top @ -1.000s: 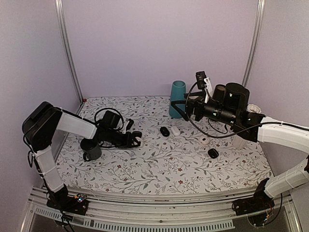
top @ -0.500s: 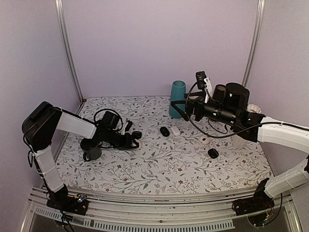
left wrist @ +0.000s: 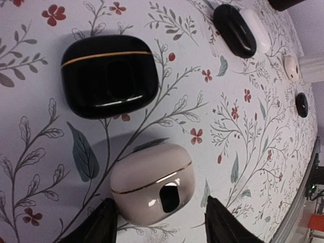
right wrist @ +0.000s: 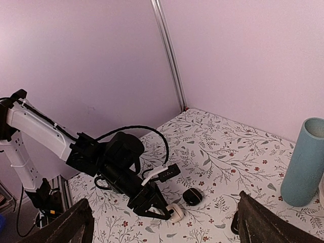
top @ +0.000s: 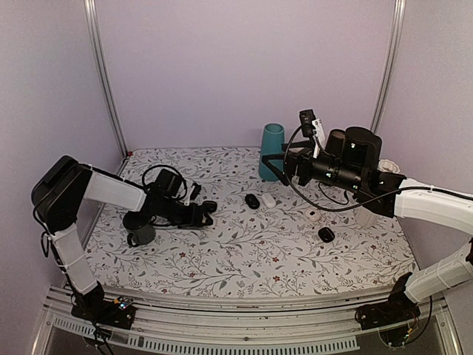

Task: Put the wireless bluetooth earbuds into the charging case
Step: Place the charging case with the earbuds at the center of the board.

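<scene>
The charging case (left wrist: 152,190), white and closed, with a gold seam and a dark oval spot, lies on the flowered cloth. It sits between the fingertips of my left gripper (left wrist: 162,225), which is open and low. The right wrist view shows the case (right wrist: 177,211) at those fingertips. In the top view my left gripper (top: 202,216) hides it. A small white round piece (top: 313,215) and a small black one (top: 326,234), perhaps earbuds, lie at the right. My right gripper (top: 279,168) hangs high, open and empty.
A black rounded case (left wrist: 109,76) lies just beyond the white one. A black oval case (top: 253,200) and a white oval case (top: 268,200) lie mid-table. A dark mug (top: 139,229) stands by the left arm. A teal tumbler (top: 272,151) stands at the back.
My left gripper has drawn back a little to the left. The right arm has not moved.
</scene>
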Motion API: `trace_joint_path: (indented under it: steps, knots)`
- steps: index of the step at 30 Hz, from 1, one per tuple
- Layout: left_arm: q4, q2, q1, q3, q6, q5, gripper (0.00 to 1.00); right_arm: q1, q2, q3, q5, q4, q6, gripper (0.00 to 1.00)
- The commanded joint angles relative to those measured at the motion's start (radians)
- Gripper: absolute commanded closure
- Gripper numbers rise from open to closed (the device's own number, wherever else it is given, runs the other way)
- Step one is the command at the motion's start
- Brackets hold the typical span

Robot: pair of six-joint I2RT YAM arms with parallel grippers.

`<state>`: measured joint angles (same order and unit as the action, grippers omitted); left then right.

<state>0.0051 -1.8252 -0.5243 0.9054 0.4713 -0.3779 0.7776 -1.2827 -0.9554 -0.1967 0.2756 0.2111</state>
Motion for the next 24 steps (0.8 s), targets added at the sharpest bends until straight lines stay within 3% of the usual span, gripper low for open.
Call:
trace_joint_path:
  steps: [1, 14, 15, 16, 24]
  knots:
    - [-0.030, 0.036, 0.012, 0.019, -0.022, 0.030, 0.37, -0.004, 0.026, -0.017, -0.016, -0.004, 0.002, 0.01]
    - [-0.049, 0.074, 0.010, 0.031, -0.033, 0.063, 0.21, -0.004, 0.022, -0.028, -0.014, -0.009, -0.002, 0.01]
    - [-0.052, 0.077, 0.009, 0.032, -0.033, 0.066, 0.09, -0.004, 0.020, -0.028, -0.014, -0.009, -0.002, 0.01]
    - [-0.054, 0.080, 0.009, 0.032, -0.033, 0.067, 0.05, -0.004, 0.021, -0.029, -0.014, -0.009, -0.003, 0.01]
    - [-0.078, 0.110, 0.002, 0.042, -0.031, 0.095, 0.04, -0.005, 0.025, -0.022, -0.011, -0.007, -0.003, 0.01]
